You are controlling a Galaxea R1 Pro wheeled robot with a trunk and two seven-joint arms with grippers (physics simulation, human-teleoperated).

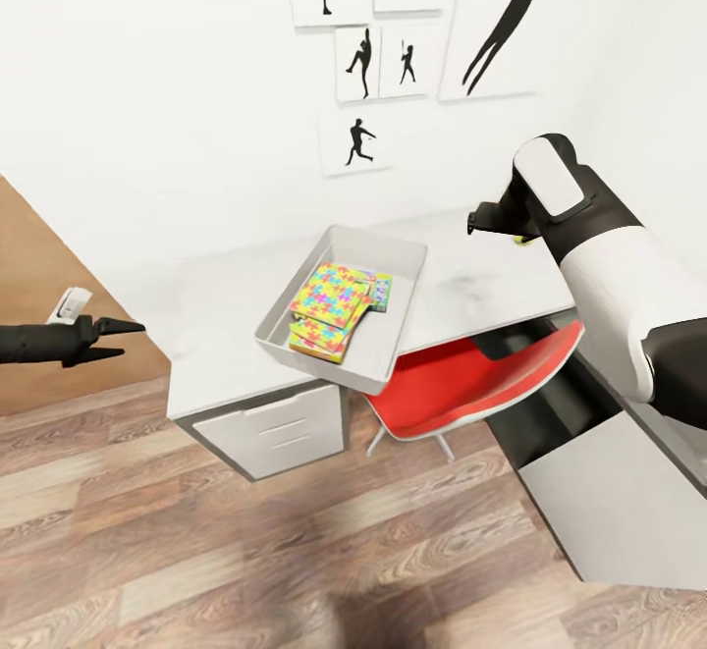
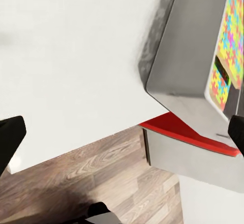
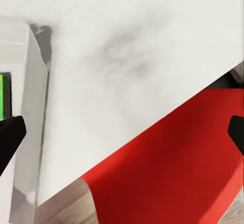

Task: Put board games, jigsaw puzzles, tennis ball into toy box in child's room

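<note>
The light grey toy box (image 1: 296,355) stands on the pale table (image 1: 221,330). In it lie two jigsaw puzzles, one (image 1: 334,297) stacked over the other (image 1: 320,342), with a green-printed board game (image 1: 379,291) beside them. My left gripper (image 1: 130,340) hovers open off the table's left end, holding nothing. Its wrist view looks at the toy box's wall (image 2: 188,56) and a puzzle (image 2: 231,36). My right gripper (image 1: 474,223) is open and empty above the table, to the right of the toy box (image 3: 35,107). A small yellow-green sliver (image 1: 526,240) peeks out beside my right forearm; too little shows to tell what it is.
A red chair (image 1: 462,384) is tucked under the table to the right of the white drawer cabinet (image 1: 280,428). A lower white desk (image 1: 589,492) runs along the right wall. Wood plank floor (image 1: 245,551) lies in front. Black silhouette pictures (image 1: 373,60) hang above.
</note>
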